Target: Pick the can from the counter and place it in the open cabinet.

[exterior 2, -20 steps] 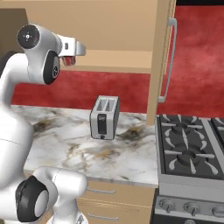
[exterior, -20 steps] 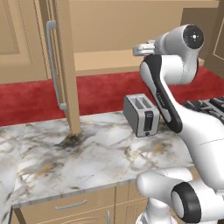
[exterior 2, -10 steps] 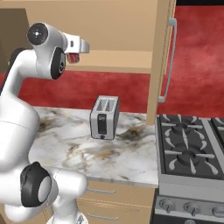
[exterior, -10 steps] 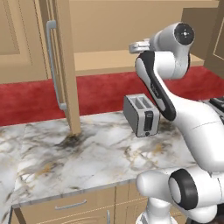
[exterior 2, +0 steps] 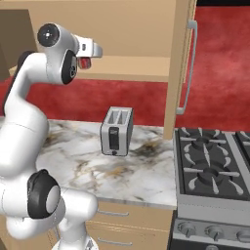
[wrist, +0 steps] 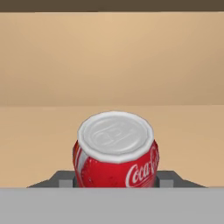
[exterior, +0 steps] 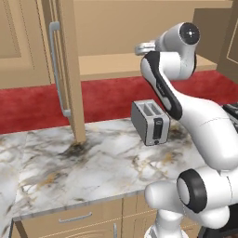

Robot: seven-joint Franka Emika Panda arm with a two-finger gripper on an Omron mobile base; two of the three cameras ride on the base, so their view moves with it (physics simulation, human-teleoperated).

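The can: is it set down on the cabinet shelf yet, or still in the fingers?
Still held. In the hand view the can sits between the fingers; the right base view shows it above the open cabinet shelf.

Marble counter [exterior: 93,172] carries toaster [exterior: 149,122]; cabinet shelf [exterior: 111,65] bare tan wood.

The shelf of the open cabinet [wrist: 175,131] is seen bare ahead of the can [wrist: 115,151]. Its doors [exterior: 62,69] stand to either side; the toaster [exterior 2: 116,131] stands well below.
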